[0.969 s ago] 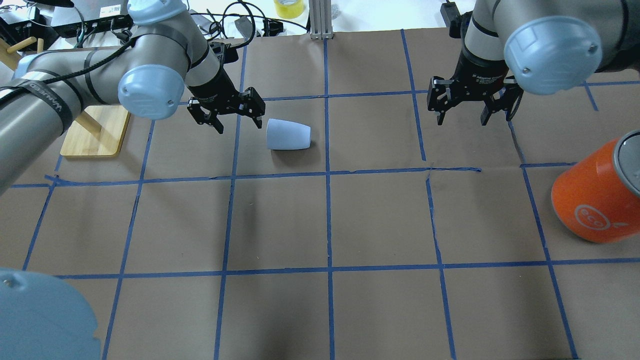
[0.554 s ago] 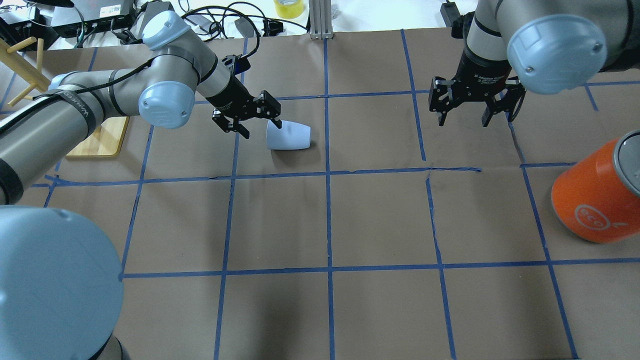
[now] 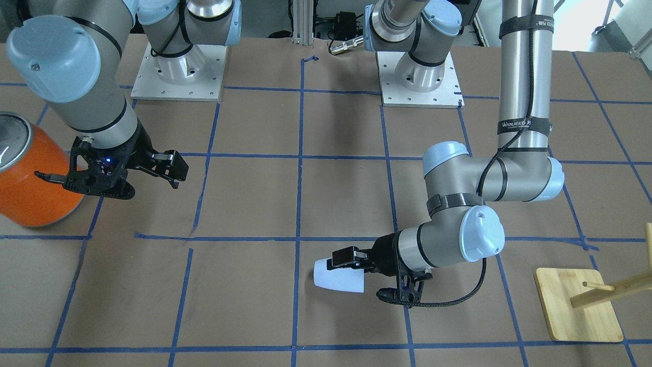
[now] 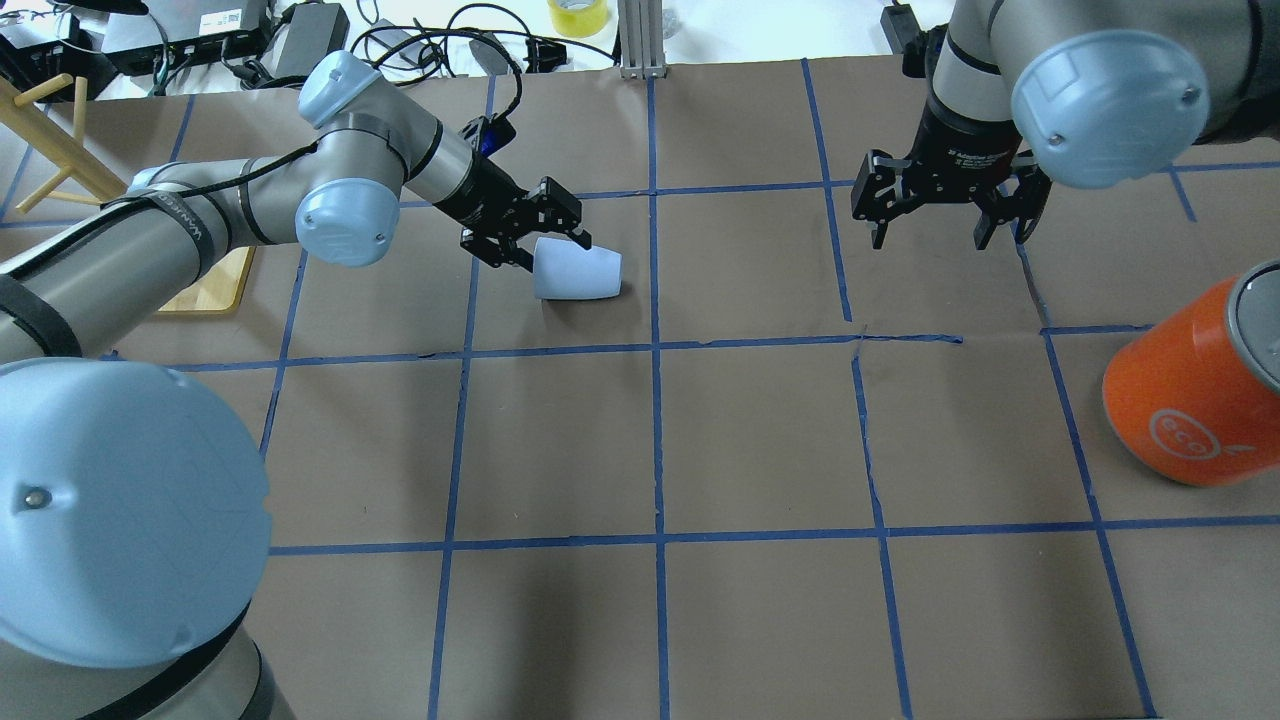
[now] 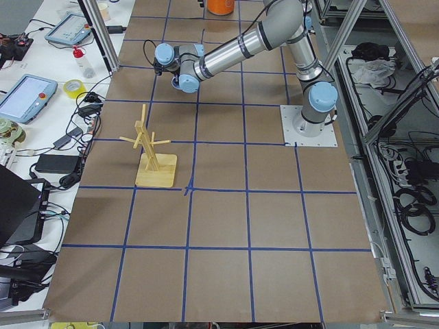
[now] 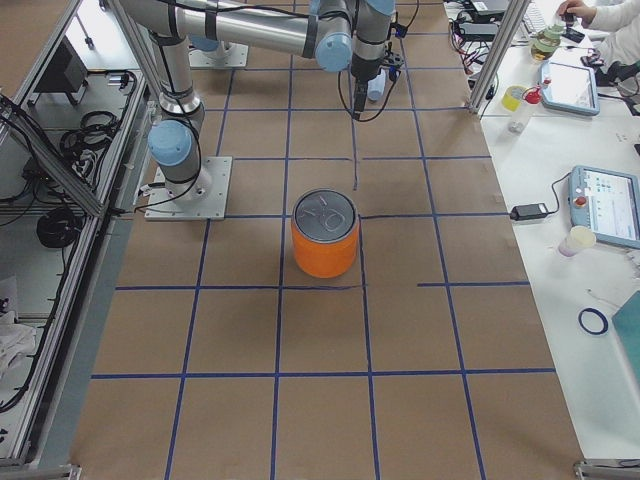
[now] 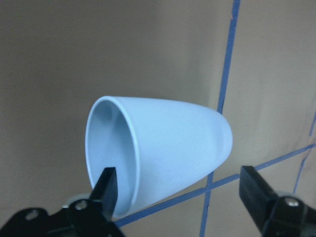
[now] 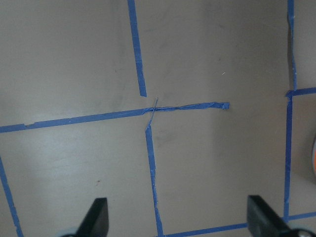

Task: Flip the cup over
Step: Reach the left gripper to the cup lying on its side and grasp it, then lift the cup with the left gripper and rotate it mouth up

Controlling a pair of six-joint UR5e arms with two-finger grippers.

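The pale blue-white cup [image 4: 580, 273] lies on its side on the brown table, its rim facing my left gripper; it also shows in the front view [image 3: 337, 278]. My left gripper [image 4: 545, 250] is open at the rim end. In the left wrist view, one finger [image 7: 106, 190] shows in front of the cup's [image 7: 168, 143] mouth, still above the cup, and the other finger [image 7: 256, 192] is outside, beyond its wall. My right gripper [image 4: 930, 238] is open and empty, hovering over the table at the far right; the right wrist view shows only tape lines between its fingers [image 8: 96, 217].
A large orange can [image 4: 1190, 390] with a silver top stands at the right edge, near my right gripper [image 3: 109, 178]. A wooden stand on a flat base [image 4: 205, 285] is behind my left arm. Blue tape lines grid the table.
My left gripper has moved right and lower, from beside the cup to its rim, with one finger now near the mouth. The cup has not moved. The right gripper barely shifted.
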